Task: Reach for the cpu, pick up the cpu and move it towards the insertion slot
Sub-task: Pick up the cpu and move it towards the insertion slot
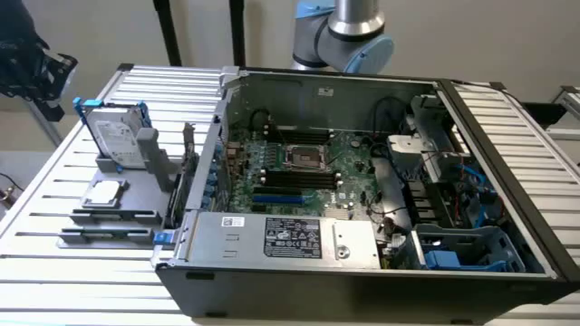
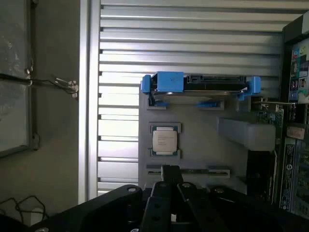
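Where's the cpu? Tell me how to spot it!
Find the open computer case, then the grey rack beside it on the exterior view's left. The cpu lies flat there: a small silver square, unlike the bigger upright hard drive with blue edges.

1. Exterior view: soft, even light. The table [image 1: 45, 210] slats gleam pale, and the inside of the case [image 1: 363, 285] lies in shade.
2. Wrist view: glare washes the slats, the cpu [image 2: 164, 140] top shines pale, and the foreground is dark.

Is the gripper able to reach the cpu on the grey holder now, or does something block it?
Probably yes. The cpu lies flat with its top uncovered, and the hard drive stands apart from it. The gripper is shut, so it would have to open first.
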